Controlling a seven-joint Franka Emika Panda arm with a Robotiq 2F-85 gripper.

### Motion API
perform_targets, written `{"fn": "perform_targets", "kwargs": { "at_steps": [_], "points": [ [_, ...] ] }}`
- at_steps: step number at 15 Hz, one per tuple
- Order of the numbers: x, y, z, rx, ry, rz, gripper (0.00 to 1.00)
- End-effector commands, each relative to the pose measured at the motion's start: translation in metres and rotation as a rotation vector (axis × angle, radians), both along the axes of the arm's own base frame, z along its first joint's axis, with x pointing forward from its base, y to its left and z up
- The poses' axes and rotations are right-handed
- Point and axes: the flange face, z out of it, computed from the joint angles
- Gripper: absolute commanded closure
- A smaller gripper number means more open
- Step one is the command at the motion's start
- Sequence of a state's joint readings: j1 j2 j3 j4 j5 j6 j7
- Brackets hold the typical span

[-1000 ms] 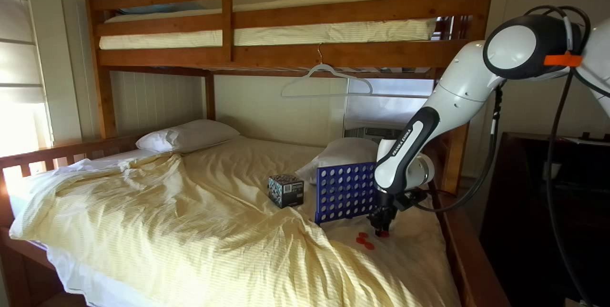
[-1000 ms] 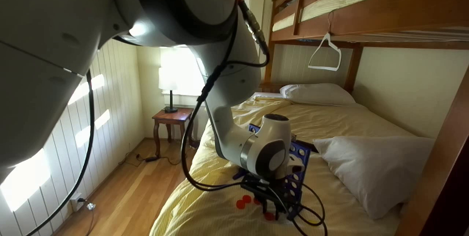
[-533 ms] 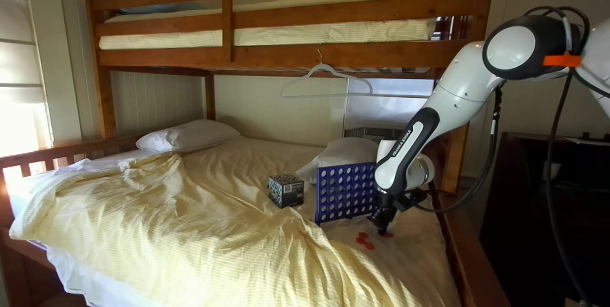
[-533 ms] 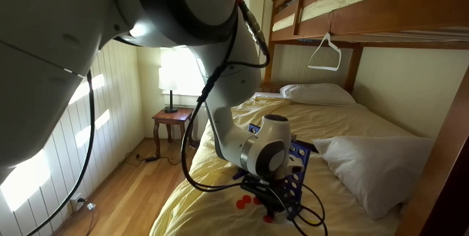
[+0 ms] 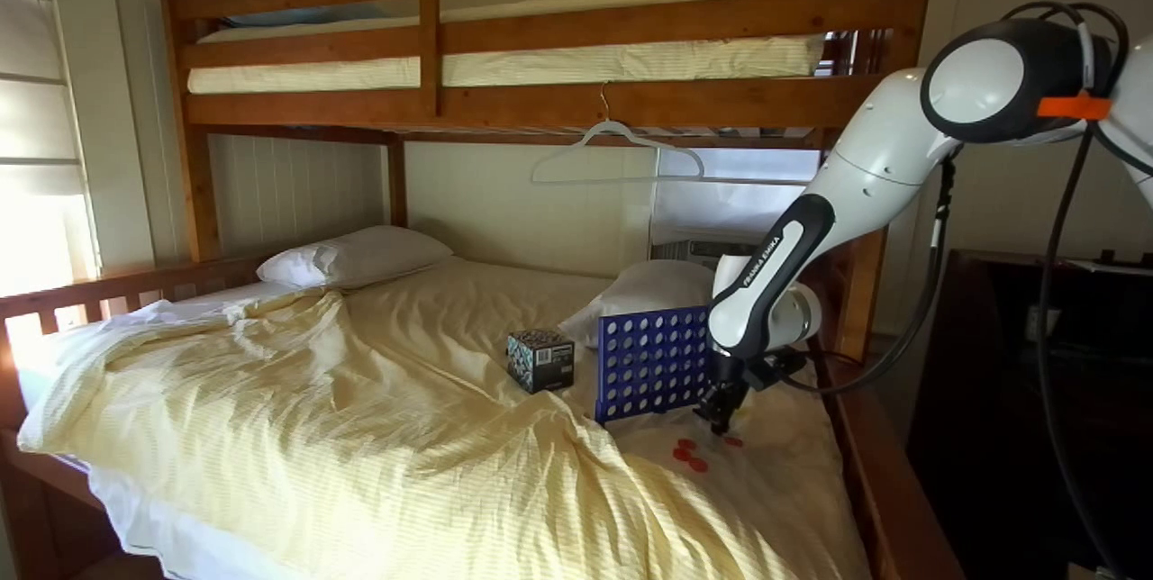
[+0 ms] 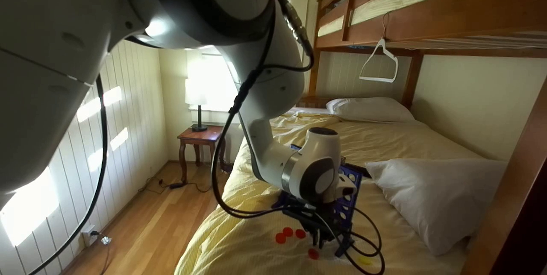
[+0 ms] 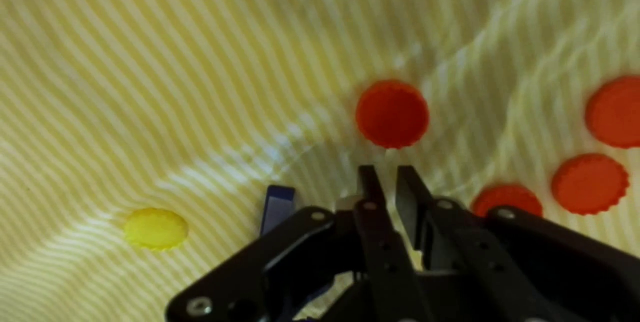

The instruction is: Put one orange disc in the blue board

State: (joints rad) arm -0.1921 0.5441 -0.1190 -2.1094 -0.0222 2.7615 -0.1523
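An orange disc (image 7: 392, 114) lies flat on the bed, just ahead of the fingertips in the wrist view. It also shows in both exterior views (image 5: 733, 442) (image 6: 313, 253). My gripper (image 7: 385, 169) is a little above the bed, with a narrow gap between its fingers and nothing in it. It shows beside the board in both exterior views (image 5: 719, 429) (image 6: 318, 244). Several more orange discs (image 7: 590, 183) lie to the right in the wrist view. The blue board (image 5: 650, 362) stands upright on the bed; the arm covers part of it in an exterior view (image 6: 351, 187).
A yellow disc (image 7: 156, 228) lies on the bed. A blue piece (image 7: 278, 207), apparently a board foot, shows beside the gripper. A small dark box (image 5: 540, 361) stands behind the board. A pillow (image 6: 444, 198) and the wooden bed rail (image 5: 887, 481) are near the arm.
The fingers stood wider apart around the single disc one second ago, then drew together. Now the gripper has risen a little, and that disc lies on the bed below it.
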Motion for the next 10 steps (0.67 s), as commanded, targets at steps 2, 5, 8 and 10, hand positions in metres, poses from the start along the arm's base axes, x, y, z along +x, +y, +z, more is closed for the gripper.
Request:
{"fn": "perform_targets", "kwargs": {
  "at_steps": [2,5,8,10],
  "points": [
    [-0.006,0.003,0.013,0.0,0.005,0.008,0.46],
    [-0.007,0.005,0.01,0.002,0.023,0.016,0.24],
    [-0.009,0.006,0.005,0.023,0.028,0.012,0.04],
    [-0.011,0.006,0.002,0.041,0.022,0.008,0.0]
  ]
}}
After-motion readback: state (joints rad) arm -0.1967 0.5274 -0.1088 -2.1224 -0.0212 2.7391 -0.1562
